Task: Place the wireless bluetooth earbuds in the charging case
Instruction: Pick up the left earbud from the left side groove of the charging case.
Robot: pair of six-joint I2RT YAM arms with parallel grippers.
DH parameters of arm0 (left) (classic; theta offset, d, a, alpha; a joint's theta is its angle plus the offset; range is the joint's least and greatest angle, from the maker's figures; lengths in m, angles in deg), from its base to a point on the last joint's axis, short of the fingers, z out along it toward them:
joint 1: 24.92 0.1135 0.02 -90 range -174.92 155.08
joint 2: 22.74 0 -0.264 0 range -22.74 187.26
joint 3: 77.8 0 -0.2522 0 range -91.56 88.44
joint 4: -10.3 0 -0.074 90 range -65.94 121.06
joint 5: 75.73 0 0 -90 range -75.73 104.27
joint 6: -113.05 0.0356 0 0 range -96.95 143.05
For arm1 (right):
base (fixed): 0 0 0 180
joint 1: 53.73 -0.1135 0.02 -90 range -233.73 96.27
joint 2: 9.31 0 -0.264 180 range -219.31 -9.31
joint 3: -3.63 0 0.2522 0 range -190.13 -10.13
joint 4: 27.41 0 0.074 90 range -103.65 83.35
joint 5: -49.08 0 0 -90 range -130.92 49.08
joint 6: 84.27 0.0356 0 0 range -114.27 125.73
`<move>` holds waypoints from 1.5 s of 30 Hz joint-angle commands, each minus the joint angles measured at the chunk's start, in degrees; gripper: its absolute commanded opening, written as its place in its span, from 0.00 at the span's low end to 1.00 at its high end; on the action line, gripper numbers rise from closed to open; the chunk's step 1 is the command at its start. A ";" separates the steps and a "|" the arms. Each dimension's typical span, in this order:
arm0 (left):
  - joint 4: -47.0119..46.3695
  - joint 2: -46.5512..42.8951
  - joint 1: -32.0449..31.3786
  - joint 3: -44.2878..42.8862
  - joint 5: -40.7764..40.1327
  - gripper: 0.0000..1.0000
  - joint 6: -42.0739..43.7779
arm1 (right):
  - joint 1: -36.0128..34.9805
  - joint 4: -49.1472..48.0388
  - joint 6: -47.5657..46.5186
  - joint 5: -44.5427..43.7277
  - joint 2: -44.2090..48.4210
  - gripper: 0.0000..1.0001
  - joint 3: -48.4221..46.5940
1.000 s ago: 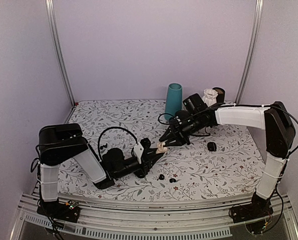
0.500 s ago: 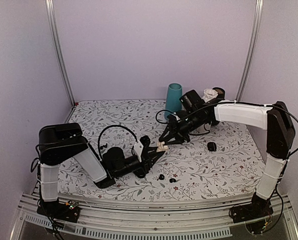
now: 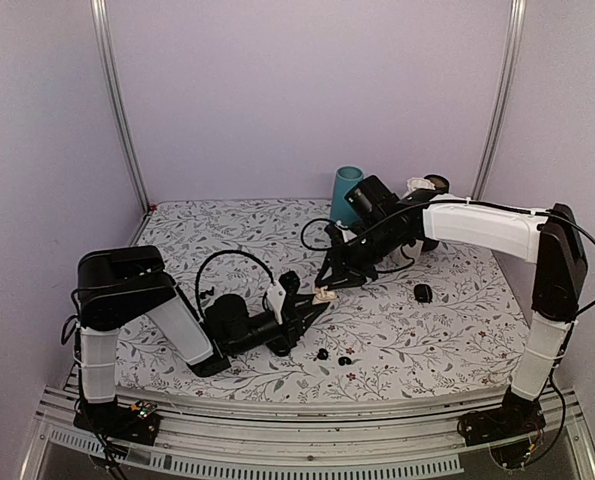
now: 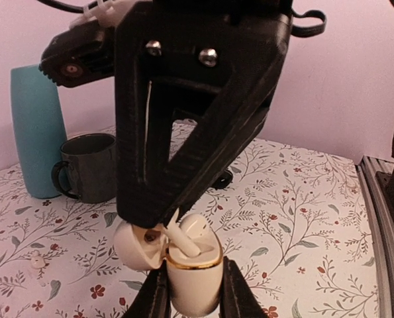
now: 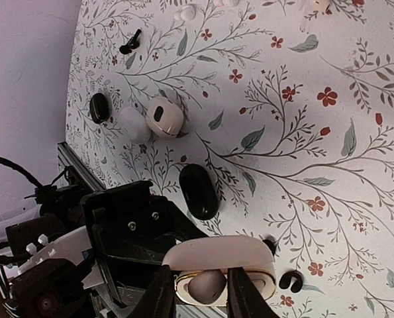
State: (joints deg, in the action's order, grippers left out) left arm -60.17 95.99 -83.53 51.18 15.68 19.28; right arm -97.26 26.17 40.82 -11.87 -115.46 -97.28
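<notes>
My left gripper [image 3: 310, 305] is shut on a cream charging case [image 4: 193, 285] with a gold rim, held upright with its lid [image 4: 134, 245] open. My right gripper [image 3: 325, 288] is shut on a white stemmed earbud [image 4: 183, 242], whose stem points down into the case. A second white bud [image 4: 198, 228] sits in the case. In the right wrist view, the earbud [image 5: 206, 286] shows between my fingers over the case [image 5: 216, 255]. Two tiny black buds [image 3: 322, 353] [image 3: 344, 360] lie loose on the table in front of the left gripper.
A black oval case [image 3: 422, 292] lies to the right. A teal cup [image 3: 345, 195] and a dark mug [image 4: 91, 165] stand at the back. The right wrist view shows another black oval case [image 5: 198, 191], two pale cases [image 5: 165, 117] and a small black one [image 5: 98, 106].
My right arm's wrist has swung left and toward the back while its fingertips stayed at the case. My left arm and the case have not moved.
</notes>
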 commanded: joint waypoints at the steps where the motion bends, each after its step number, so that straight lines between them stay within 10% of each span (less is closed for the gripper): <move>1: -20.10 -1.56 0.13 0.07 2.28 0.00 -0.45 | -1.45 1.85 -4.36 -5.88 1.55 0.26 -1.61; 45: -19.99 -2.52 0.22 0.07 1.04 0.00 -0.01 | -3.95 -2.57 -2.08 -9.16 5.87 0.08 0.72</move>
State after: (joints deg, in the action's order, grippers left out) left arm -60.30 94.97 -83.51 51.84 16.09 18.65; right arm -100.73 28.20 36.05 -21.09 -112.86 -97.68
